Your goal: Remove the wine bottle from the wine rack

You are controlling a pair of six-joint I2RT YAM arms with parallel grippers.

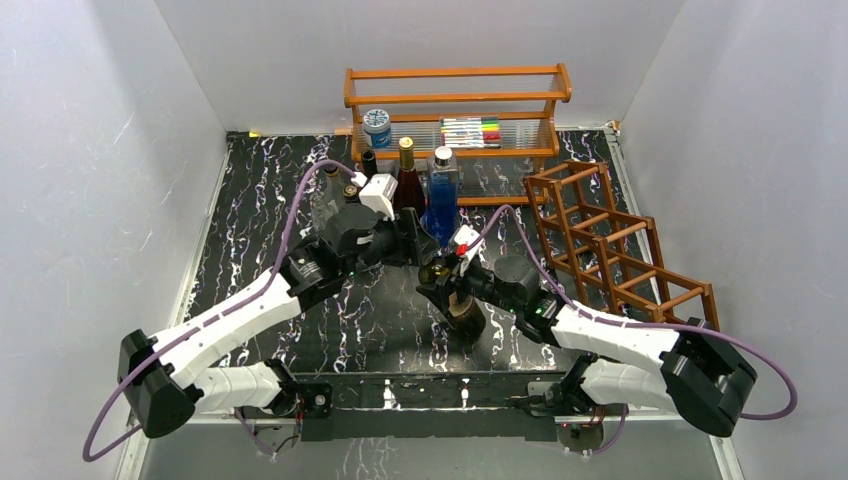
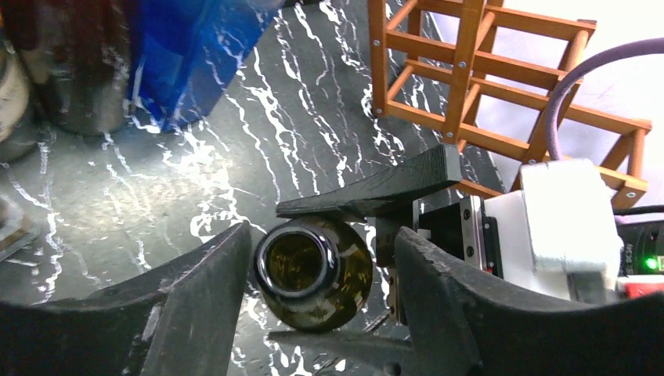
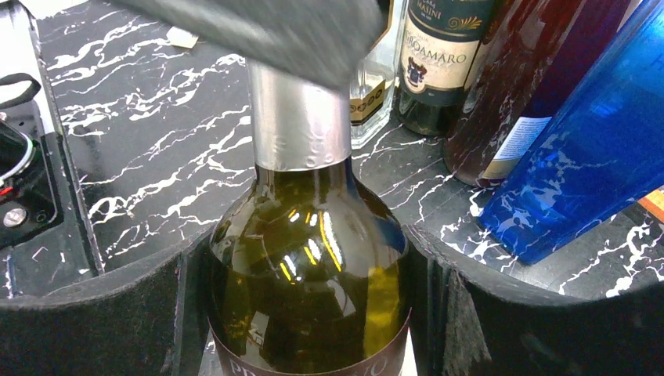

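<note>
Clearly off the wine rack (image 2: pixel 463 78), the green wine bottle (image 3: pixel 309 235) hangs tilted above the marbled table (image 1: pixel 250 200). The right gripper (image 3: pixel 307 301) clamps its shoulder, and the left gripper (image 2: pixel 322 258) loosely straddles the neck, a gap showing on one side.

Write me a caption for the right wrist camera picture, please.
Right arm's jaws clasp an olive-green wine bottle by its body, below its silver-foiled neck, with a blue bottle standing beyond.

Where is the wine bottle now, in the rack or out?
Out. The wine bottle sits between the right gripper's fingers at mid-table, apart from the wine rack, whose visible cells hold nothing.
</note>
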